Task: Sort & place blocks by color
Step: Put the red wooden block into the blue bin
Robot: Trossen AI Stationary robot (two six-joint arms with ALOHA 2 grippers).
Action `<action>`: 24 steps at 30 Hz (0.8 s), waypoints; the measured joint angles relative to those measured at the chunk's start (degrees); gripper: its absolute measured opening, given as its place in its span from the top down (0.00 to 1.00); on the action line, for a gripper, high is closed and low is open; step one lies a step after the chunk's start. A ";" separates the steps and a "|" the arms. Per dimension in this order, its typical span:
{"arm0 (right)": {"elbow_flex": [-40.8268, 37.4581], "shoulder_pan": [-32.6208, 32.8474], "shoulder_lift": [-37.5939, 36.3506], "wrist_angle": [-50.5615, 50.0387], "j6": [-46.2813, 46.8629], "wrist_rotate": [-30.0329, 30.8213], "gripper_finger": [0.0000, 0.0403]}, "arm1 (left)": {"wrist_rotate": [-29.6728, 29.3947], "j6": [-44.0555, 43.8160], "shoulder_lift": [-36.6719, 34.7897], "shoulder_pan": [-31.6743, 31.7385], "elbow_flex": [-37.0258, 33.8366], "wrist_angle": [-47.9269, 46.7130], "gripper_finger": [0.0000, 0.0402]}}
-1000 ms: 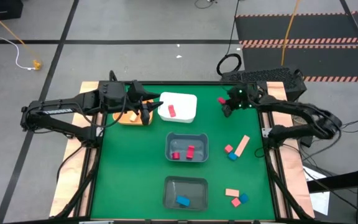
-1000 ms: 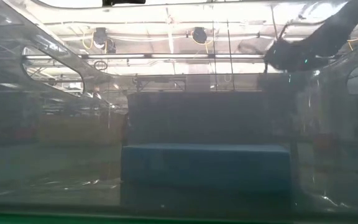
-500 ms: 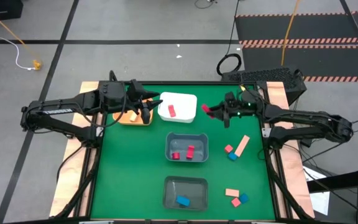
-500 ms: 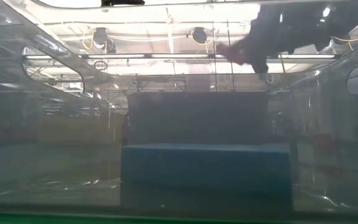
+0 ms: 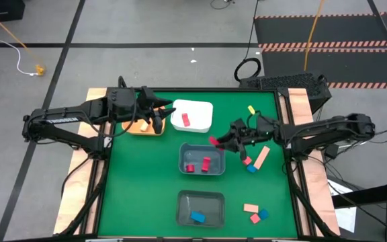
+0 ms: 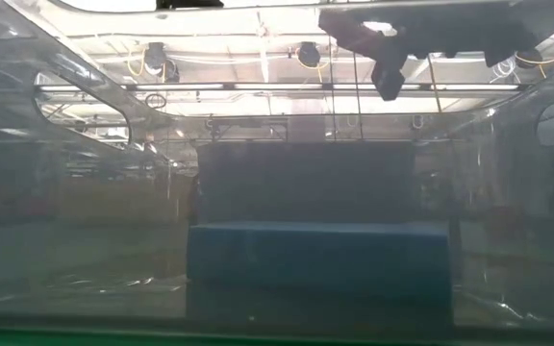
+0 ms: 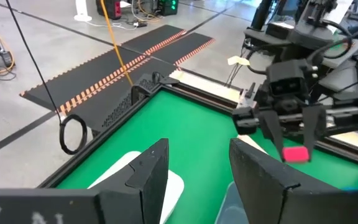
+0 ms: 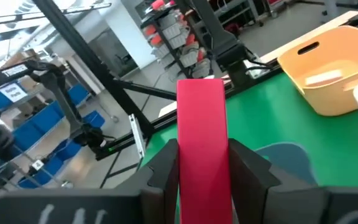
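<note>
High view, going left to right: the left gripper (image 5: pixel 158 114) hangs over the gap between the orange bin (image 5: pixel 140 126) and the white bin (image 5: pixel 192 115), fingers spread with nothing in them, basically parked. The white bin has one red piece in it. Next over, the upper grey bin (image 5: pixel 202 158) already holds two red pieces, and the lower grey bin (image 5: pixel 201 208) has a blue one.

Then the action: the right gripper (image 5: pixel 218 142) is pinching a red block (image 5: pixel 213 141), sitting just off that upper grey bin's right-hand far corner. So the bin lies down and to the left of the claw from here, really close, and the right arm is obviously the nearer one. In the right wrist view the red block (image 8: pixel 201 143) stands up between the fingers, long axis along them.

Versus half a second ago, the right arm has swung from near the white bin's right edge toward the grey bin. Left arm hasn't budged.

Loose blocks (image 5: pixel 256 159) wait further right, more (image 5: pixel 254 213) near the front edge.
</note>
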 joint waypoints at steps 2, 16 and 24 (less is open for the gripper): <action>0.00 1.43 2.23 2.22 0.41 2.43 0.77 | 0.00 0.55 0.00 0.00 0.00 -0.64 0.58; 0.02 7.09 17.70 6.71 10.77 11.53 0.77 | 0.02 -1.72 0.00 0.00 0.00 -6.83 0.58; 0.02 7.65 20.65 6.30 15.35 12.27 0.70 | 0.02 -3.20 -0.02 0.00 0.00 -9.91 0.58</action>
